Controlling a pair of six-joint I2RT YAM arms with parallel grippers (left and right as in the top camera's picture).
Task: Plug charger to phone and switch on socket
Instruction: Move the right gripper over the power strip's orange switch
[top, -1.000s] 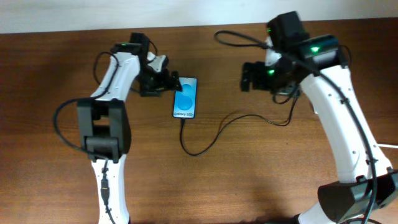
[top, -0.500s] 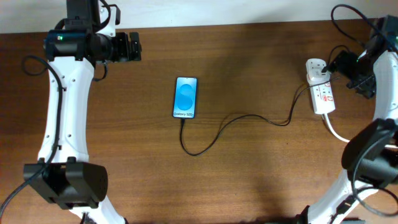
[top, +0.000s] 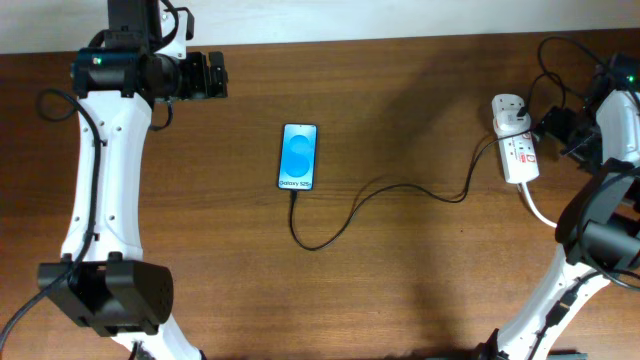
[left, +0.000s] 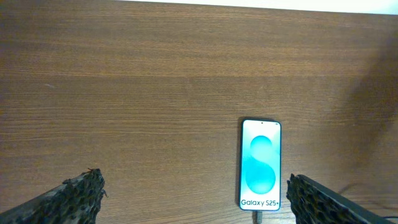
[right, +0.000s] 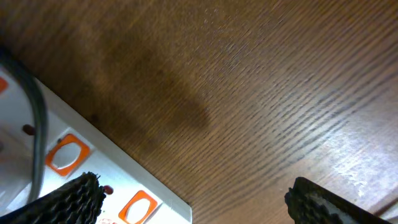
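Note:
The phone (top: 298, 157) lies flat in the middle of the table with its blue screen lit. It also shows in the left wrist view (left: 261, 165). The thin black charger cable (top: 345, 214) runs from the phone's bottom edge, loops, and reaches its plug (top: 510, 113) on the white socket strip (top: 520, 158) at the right. The connector tip (left: 255, 216) sits at the phone's bottom edge. My left gripper (top: 212, 76) (left: 196, 205) is open and empty, far up-left of the phone. My right gripper (top: 560, 132) (right: 193, 199) is open and empty just right of the socket (right: 93, 155).
The socket's thick white cord (top: 540, 213) trails toward the right front. Orange switches (right: 62, 154) line the strip, and the black cable (right: 34, 124) crosses it. The table's far edge (top: 320, 40) meets a white wall.
Both arms have drawn back from the middle to the table's sides, uncovering the socket. In the last half second only the right gripper has shifted slightly beside the socket.

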